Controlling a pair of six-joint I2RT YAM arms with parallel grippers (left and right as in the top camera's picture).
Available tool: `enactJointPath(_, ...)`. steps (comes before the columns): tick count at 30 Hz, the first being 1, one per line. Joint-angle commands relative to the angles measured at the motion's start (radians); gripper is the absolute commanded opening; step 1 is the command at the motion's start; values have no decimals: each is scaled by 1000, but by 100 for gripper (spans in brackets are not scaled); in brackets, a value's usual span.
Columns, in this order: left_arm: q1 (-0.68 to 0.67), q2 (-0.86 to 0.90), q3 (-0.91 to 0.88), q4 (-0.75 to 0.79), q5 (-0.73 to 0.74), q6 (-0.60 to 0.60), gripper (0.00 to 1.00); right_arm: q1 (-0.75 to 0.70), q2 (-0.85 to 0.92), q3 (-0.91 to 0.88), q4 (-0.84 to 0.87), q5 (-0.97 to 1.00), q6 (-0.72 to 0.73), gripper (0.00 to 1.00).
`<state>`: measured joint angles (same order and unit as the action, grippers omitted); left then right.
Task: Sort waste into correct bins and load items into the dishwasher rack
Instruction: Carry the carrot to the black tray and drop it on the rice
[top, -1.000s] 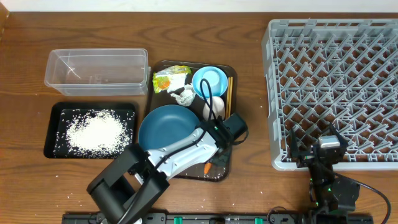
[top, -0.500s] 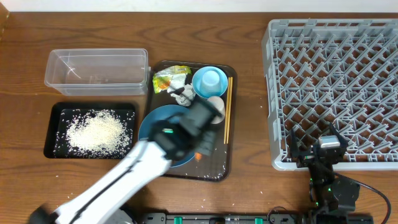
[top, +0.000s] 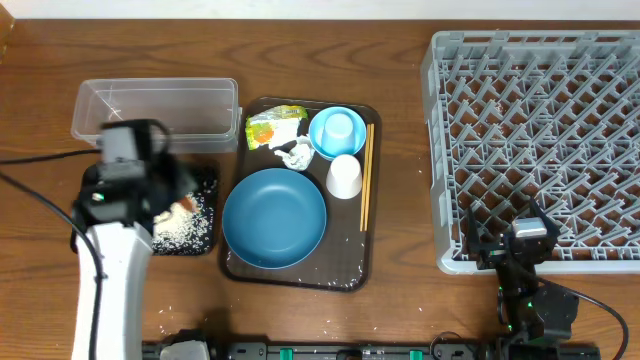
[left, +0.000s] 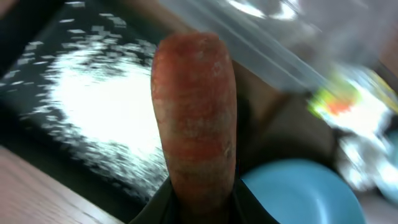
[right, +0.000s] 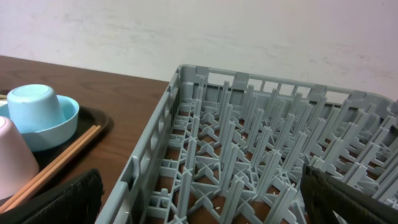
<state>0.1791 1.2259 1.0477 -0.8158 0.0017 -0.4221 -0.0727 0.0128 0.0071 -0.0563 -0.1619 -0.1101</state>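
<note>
Now, carrot (left: 194, 118) hangs over the black tray (top: 208, 246) beneath my left jaws.
They pinch its upper end; likely stiff, light, slick. Right jaws stand wide.

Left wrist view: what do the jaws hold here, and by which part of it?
The carrot, gripped at the end nearest the camera. The rest of it sticks out above the black tray with the rice.

No text can be read; the print on the yellow-green wrapper (top: 274, 127) is too small
</note>
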Motion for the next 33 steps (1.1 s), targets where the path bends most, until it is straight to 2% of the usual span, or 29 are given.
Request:
enactJointPath(1,124,80,-2,22,37,-11,14,-16,0,-2,-4,-7,12,99)
enactJointPath(8,267,244,-2,59,85,-113,16,-16,0,-2,-4,-7,12,99)
enactJointPath(16,312,332,-2,100,85,-115,23,-16,0,-2,-4,-7,12,99)
enactJointPath(17,312,336,-2,103,85,-115,25,-16,0,-2,-4,-7,12,99)
enactJointPath(19,312,339,-2,104,85,-115,39,-16,0,-2,-4,-7,12,99)
enactJointPath(20,312,340,-2,104,85,-115,42,-16,0,-2,-4,-7,12,99)
enactJointPath(25,312,340,-2,104,95,-114,44,-16,0,-2,-4,-7,12,99)
enactJointPath(29,312,333,5,103,209,-114,44,-16,0,-2,-4,-7,12,99)
enactJointPath(33,312,284,24,100,426,-102,39,-16,0,-2,-4,-7,12,99)
